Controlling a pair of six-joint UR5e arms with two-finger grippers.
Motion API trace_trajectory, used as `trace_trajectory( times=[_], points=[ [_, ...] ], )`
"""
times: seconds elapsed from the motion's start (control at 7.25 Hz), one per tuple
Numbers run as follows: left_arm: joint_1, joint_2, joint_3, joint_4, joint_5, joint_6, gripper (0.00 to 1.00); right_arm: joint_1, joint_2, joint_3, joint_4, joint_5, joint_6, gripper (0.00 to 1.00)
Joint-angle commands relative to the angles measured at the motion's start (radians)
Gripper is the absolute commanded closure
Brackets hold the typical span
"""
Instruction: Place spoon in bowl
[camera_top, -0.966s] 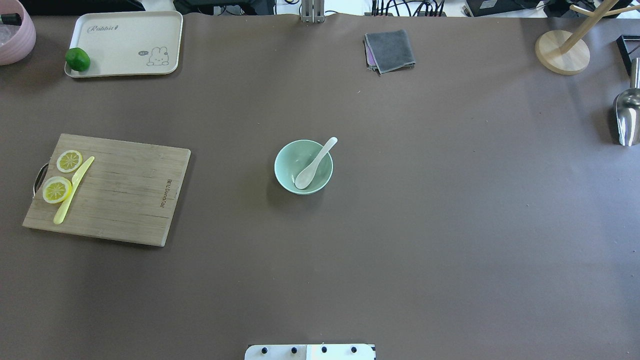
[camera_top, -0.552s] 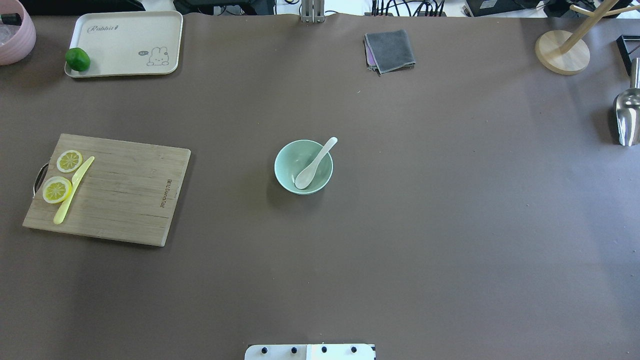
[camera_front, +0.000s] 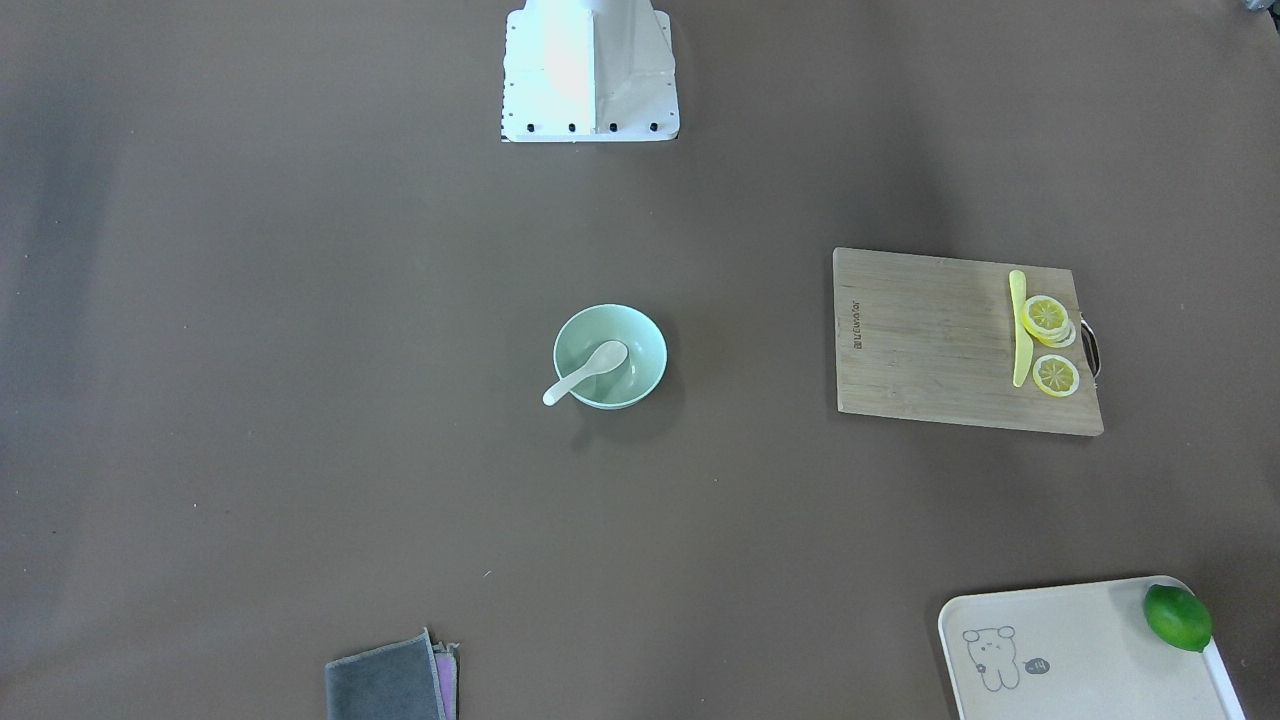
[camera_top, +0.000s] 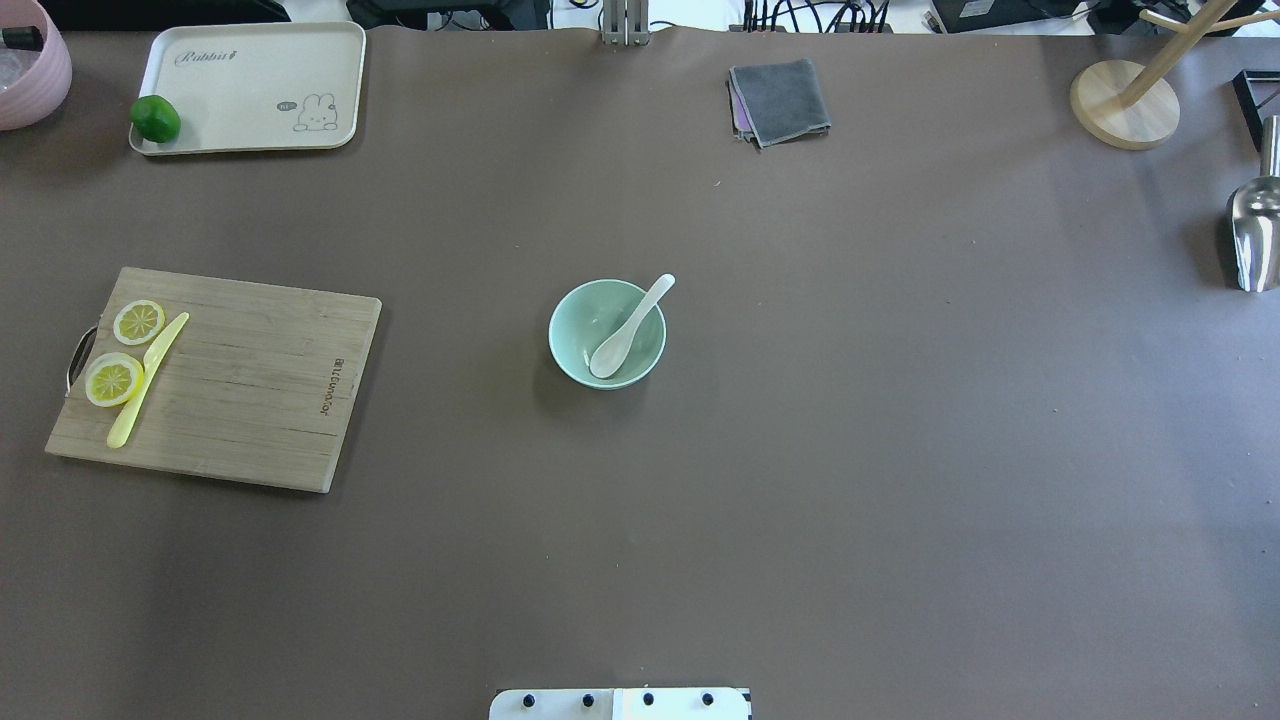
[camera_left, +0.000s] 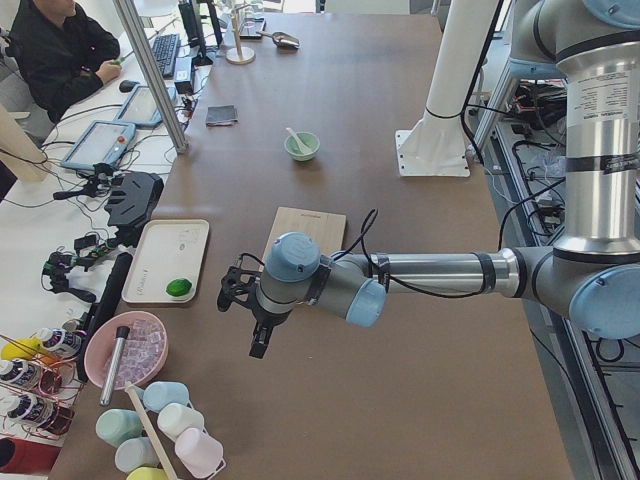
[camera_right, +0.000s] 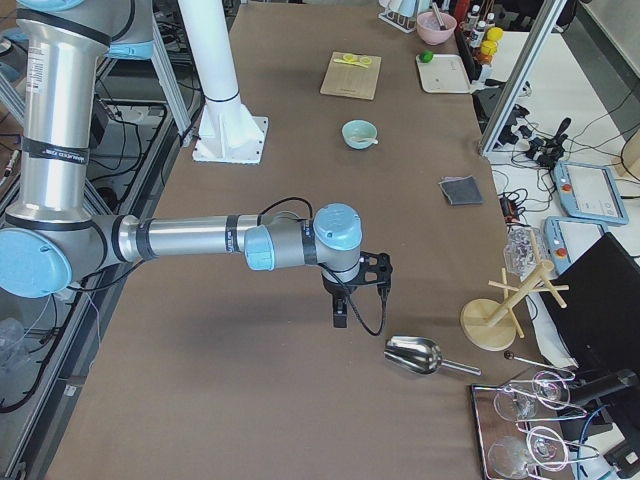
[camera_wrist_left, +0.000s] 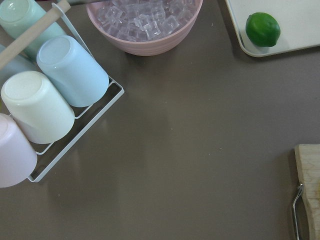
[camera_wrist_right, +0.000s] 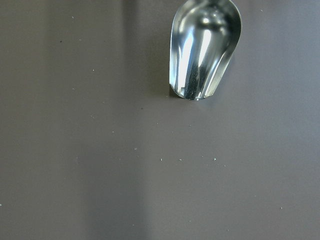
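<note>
in bowl (camera_top: 572, 332), spoon (camera_top: 628, 325); left gripper (camera_left: 258, 344), right gripper (camera_right: 340, 318) well apart.

Brown table (camera_top: 900, 450), cluttered side desk (camera_left: 60, 230)

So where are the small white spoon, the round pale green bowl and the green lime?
Small white spoon (camera_top: 633, 323), overhead view, mid-handle.
Round pale green bowl (camera_top: 574, 325), overhead view, bare inner wall.
Green lime (camera_front: 1177, 617), front-facing view, its middle.

white spoon (camera_top: 630, 328), mint-green bowl (camera_top: 576, 330)
</note>
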Motion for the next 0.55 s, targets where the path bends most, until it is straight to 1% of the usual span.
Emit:
trace_trajectory(
  times=[0.0, 0.14, 0.41],
  points=[
    [0.002, 0.002, -0.046, 0.111, -0.005, 0.001, 0.02, 0.000, -0.004, 0.000, -0.004, -0.001, -0.001, 0.00],
    [0.003, 0.031, -0.095, 0.144, -0.007, 0.005, 0.02, 0.000, -0.006, 0.000, -0.006, -0.001, -0.001, 0.00],
    [0.002, 0.036, -0.097, 0.144, -0.013, 0.005, 0.02, 0.001, -0.007, 0.000, -0.009, -0.001, -0.001, 0.00]
  ],
)
